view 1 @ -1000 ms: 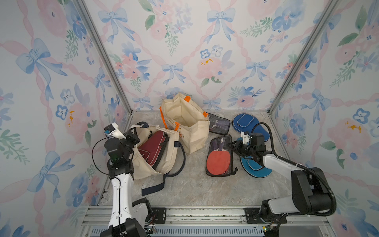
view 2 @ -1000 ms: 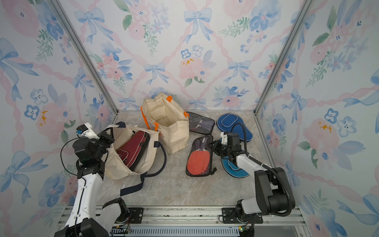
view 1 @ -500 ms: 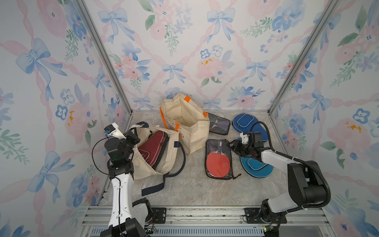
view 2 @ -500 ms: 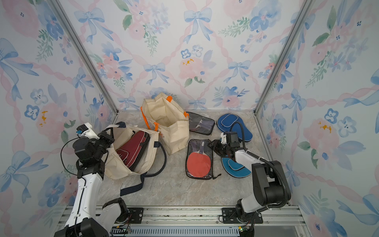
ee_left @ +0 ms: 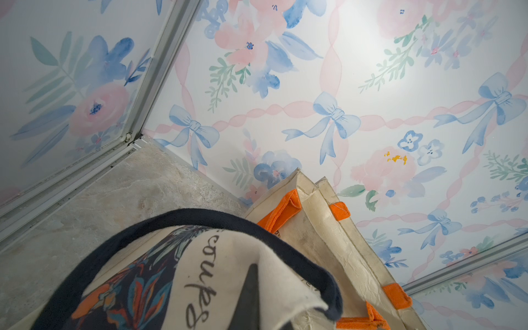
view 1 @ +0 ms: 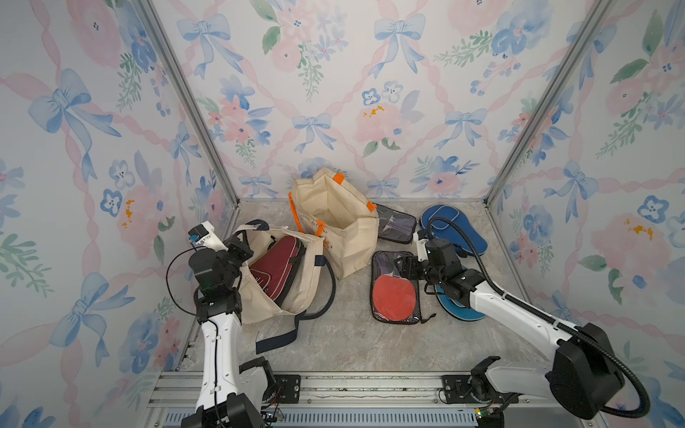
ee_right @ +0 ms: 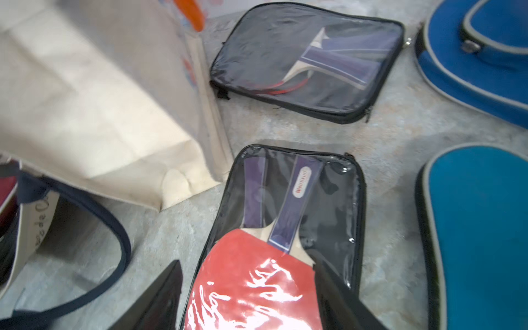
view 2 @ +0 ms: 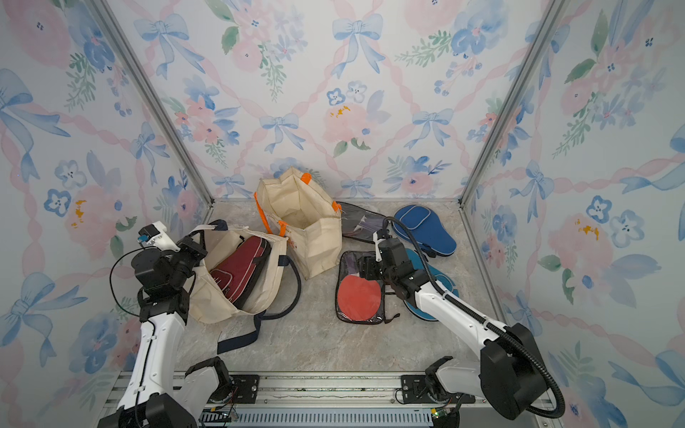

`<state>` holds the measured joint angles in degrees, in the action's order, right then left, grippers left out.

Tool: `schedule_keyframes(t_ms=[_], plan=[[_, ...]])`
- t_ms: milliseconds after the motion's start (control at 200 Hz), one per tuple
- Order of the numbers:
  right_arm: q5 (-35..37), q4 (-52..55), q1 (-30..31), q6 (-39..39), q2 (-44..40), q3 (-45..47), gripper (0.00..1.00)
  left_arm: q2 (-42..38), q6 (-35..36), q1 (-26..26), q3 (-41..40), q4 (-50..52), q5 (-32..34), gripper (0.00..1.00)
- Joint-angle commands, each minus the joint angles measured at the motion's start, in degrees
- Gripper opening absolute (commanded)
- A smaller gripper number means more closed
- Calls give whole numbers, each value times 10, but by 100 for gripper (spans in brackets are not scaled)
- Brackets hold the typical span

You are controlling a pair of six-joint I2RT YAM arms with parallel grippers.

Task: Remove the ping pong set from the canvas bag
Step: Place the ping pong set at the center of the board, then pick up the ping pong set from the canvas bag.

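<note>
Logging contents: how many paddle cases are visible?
5. Maroon case inside the navy-strapped bag; front clear case, rear clear case beside the orange-strapped bag; blue case rearmost; teal case under the right arm. Bags may hide more.

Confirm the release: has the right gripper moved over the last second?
Yes. In a top view the right gripper has shifted toward the orange-handled bag, and is now over the handle end of the clear paddle case.
</note>
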<state>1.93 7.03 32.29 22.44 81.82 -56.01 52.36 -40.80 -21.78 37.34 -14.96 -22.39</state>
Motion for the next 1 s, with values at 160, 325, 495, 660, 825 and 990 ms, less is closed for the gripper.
schedule_keyframes(t_ms=[160,325,495,660,825,990], plan=[[79,-115,73,-54,-58,57,71,1,-6,0,0,-47,-14,0],[105,-199,132,-47,-59,54,73,0,-4,0,-1,-47,-13,0],[133,-283,183,-20,-11,15,74,-1,-3,2,-2,-47,-12,0],[78,-310,215,69,90,-79,75,-1,-2,3,-3,-47,-12,0],[-29,-332,228,227,225,-192,75,-2,-2,5,-3,-47,-10,0],[-75,-326,231,357,321,-284,74,-8,5,12,-5,-46,-3,0]])
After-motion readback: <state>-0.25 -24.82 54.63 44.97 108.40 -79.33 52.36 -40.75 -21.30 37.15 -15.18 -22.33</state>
